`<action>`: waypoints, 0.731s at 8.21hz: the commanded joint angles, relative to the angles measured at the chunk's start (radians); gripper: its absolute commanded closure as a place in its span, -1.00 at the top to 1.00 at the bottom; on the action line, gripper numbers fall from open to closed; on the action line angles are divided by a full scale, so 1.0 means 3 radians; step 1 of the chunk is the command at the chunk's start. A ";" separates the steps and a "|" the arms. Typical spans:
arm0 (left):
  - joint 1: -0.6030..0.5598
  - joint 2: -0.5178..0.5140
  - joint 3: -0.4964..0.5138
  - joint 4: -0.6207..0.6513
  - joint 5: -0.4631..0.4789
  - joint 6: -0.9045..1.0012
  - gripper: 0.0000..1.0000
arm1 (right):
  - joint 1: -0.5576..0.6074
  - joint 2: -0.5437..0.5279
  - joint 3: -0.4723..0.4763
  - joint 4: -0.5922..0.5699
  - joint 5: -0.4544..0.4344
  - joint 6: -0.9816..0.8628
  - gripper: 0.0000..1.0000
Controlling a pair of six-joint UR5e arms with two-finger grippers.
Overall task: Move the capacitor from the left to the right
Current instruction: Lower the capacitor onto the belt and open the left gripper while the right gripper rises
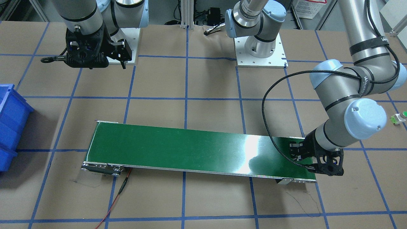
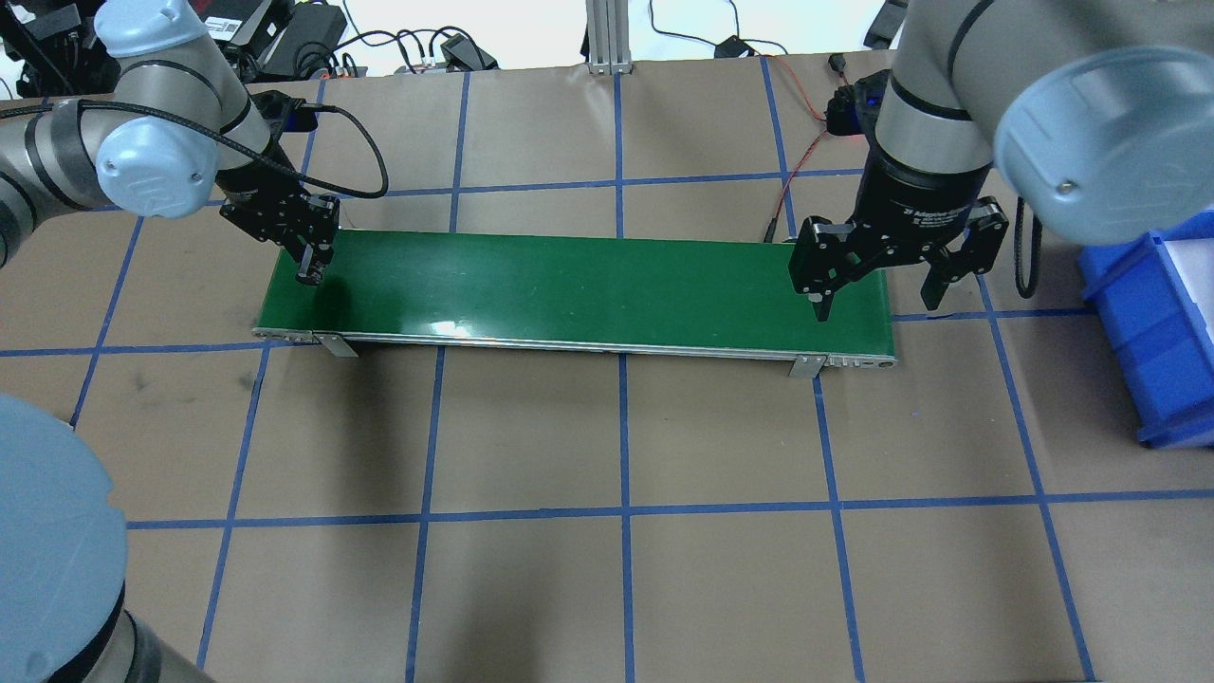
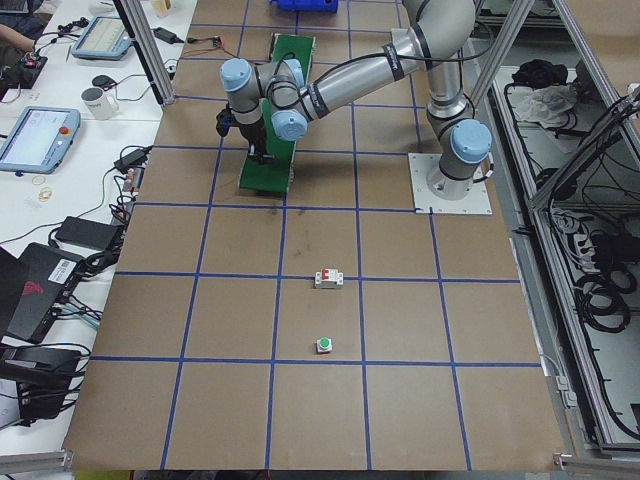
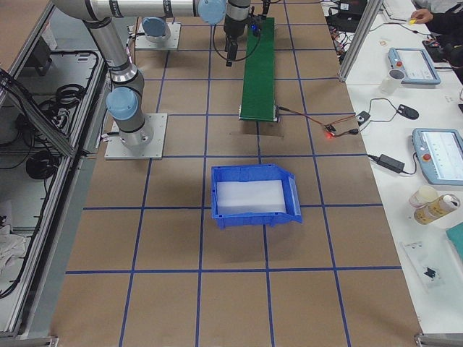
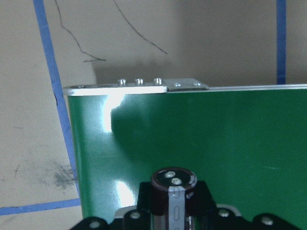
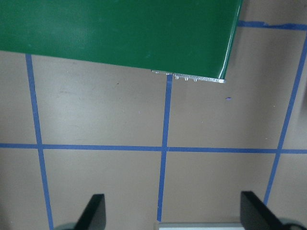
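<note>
Over the left end of the green conveyor belt [image 2: 588,285], the left gripper [image 2: 311,270] hangs low, its fingers pinching the capacitor [image 5: 173,187] with the terminal end facing out. Whether the capacitor touches the belt cannot be told. At the belt's opposite end the right gripper [image 2: 877,296] hovers with fingers [image 6: 93,213] spread wide and holding nothing, and a blue bin [image 2: 1152,323] sits on the counter [image 2: 626,588] beside it.

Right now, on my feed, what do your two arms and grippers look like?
Left arm and right arm: silver-grey tubes, pale blue joint caps, black bands. A black braided cable loops beside the left arm. Left gripper and right gripper are black, with two fingers each; white lettering marks the right one.
</note>
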 commanded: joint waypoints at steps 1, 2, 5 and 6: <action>0.0000 -0.0013 -0.0011 0.0008 0.0008 -0.0005 -0.71 | -0.0014 0.0405 0.0022 -0.0764 0.0012 0.0019 1.00; 0.0000 -0.0013 -0.0016 0.0008 -0.0002 -0.0010 -0.46 | -0.0014 0.0583 0.0037 -0.1146 0.0057 0.0024 1.00; -0.0005 -0.0018 -0.0016 -0.0002 -0.0134 -0.0285 1.00 | -0.0019 0.0846 0.0068 -0.1549 0.0007 -0.0017 1.00; -0.0005 0.0023 0.0004 -0.0017 -0.0115 -0.0302 1.00 | -0.0055 0.0841 0.0134 -0.1554 0.0017 -0.0017 0.92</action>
